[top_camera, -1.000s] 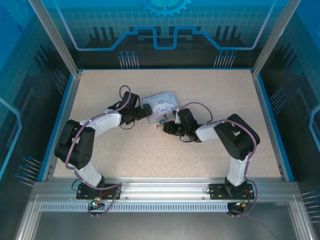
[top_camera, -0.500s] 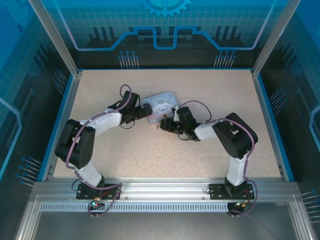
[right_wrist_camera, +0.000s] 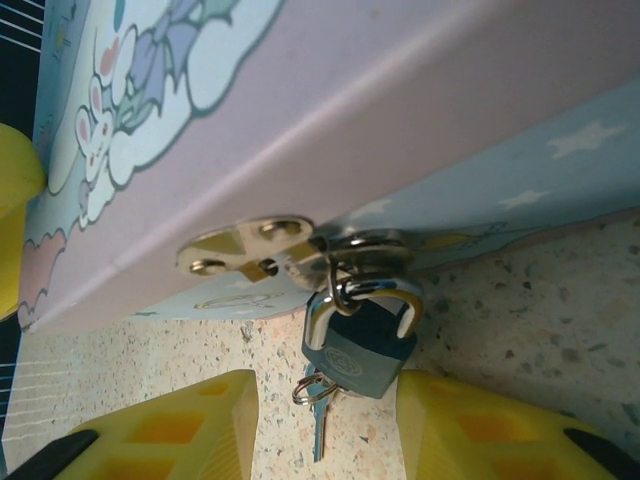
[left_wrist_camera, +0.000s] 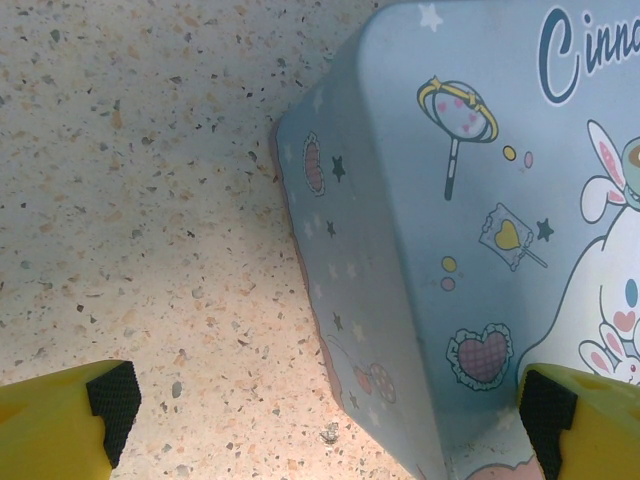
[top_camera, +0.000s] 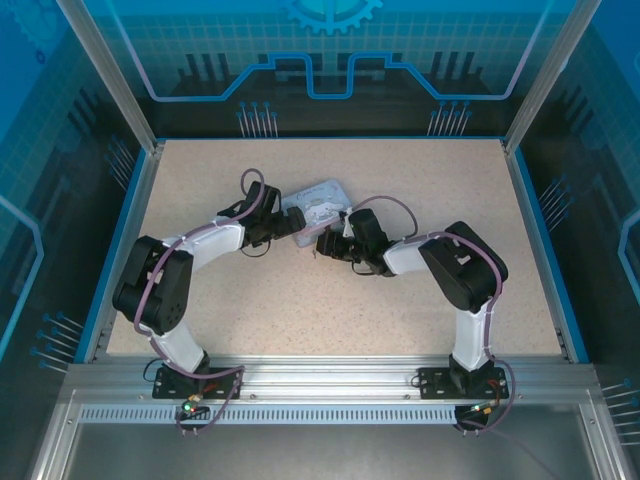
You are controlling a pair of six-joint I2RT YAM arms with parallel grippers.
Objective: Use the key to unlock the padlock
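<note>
Right wrist view: the padlock (right_wrist_camera: 358, 350), a small blocky body of dull blue-grey metal with a round stamped mark and a bright curved shackle, hangs from the shiny hasp (right_wrist_camera: 250, 250) on the front edge of the tin (right_wrist_camera: 400, 120). The key (right_wrist_camera: 318, 425), a thin dark sliver with a small wire ring at its head, sits just under the padlock in front of the tin. Its ring touches the lock's lower corner; whether it is in the keyhole I cannot tell. The right gripper (right_wrist_camera: 330, 420) is released, its moulded yellow plastic fingers apart on either side of the key, clamping nothing. The tin is smooth painted metal with rounded corners, its lid lavender and pale blue with a cartoon rabbit and clouds, its side blue with white stars. In the left wrist view hearts, a wand and a lolly are printed near the tin's corner. There the left gripper (left_wrist_camera: 330, 405) is spread wide, grasping nothing: one matte black pad (left_wrist_camera: 113, 398) is over bare table (left_wrist_camera: 150, 200) clear of the tin's corner, and the other is at the lid. From above, the tin lies tilted with the left gripper at its left end and the right at its front. Round the tin the table is matte beige, speckled like stone. A blue rim (top_camera: 530, 230), aluminium posts (top_camera: 108, 72) and translucent blue panels (top_camera: 330, 50) with printed lines enclose it.
</note>
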